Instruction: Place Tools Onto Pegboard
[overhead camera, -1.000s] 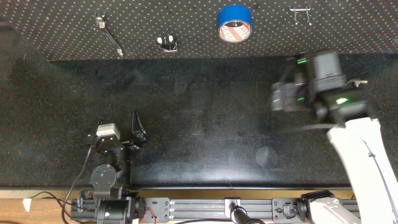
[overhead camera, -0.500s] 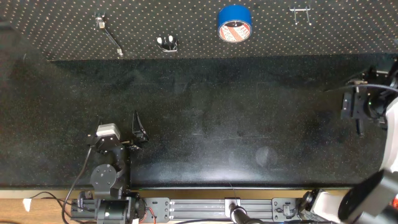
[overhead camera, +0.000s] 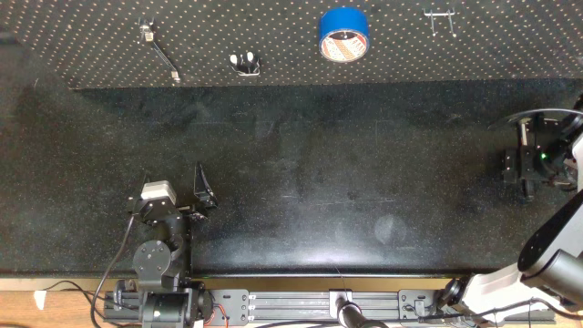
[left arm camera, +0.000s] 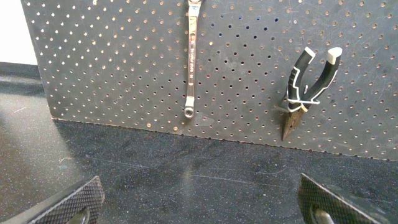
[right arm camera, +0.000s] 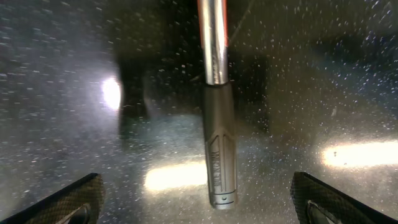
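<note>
Your right gripper [overhead camera: 526, 164] has swung out to the table [overhead camera: 301, 182] edge — jaws wide.
It hangs over a grey-handled tool [right arm camera: 217, 149], perhaps a ratchet, lying flat; your left gripper [left arm camera: 199, 208] is spread too.

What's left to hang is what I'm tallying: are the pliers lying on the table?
No, the pliers hang on the pegboard, nose down and handles up.

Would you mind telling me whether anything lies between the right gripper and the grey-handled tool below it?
Nothing visible does. The grey-handled tool lies on the bare black mat, framed by the open fingers of the right gripper.
</note>
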`<act>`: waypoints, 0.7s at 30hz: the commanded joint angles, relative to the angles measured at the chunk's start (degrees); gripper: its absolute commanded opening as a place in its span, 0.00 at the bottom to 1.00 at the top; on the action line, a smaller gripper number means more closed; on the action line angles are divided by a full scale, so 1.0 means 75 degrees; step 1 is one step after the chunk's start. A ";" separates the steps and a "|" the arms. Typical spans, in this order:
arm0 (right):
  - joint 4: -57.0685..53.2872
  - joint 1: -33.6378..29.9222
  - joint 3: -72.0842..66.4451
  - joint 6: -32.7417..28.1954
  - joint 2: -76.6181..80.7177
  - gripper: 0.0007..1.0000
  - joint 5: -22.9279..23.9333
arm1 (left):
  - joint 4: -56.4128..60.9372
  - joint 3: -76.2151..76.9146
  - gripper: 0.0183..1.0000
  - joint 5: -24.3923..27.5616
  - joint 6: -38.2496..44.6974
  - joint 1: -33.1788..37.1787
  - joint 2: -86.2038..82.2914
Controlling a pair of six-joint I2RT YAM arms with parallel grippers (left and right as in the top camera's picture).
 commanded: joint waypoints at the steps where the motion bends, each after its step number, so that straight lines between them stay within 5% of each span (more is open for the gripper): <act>1: 0.0058 -0.0108 -0.0085 -0.0356 0.0294 0.98 0.0006 | -0.0052 -0.0017 1.00 0.0052 -0.0093 0.0038 -0.0055; 21: 0.0350 -0.0108 -0.0085 -0.0726 0.0734 0.98 0.0003 | -0.0052 -0.0017 1.00 0.0052 -0.0093 0.0038 -0.0055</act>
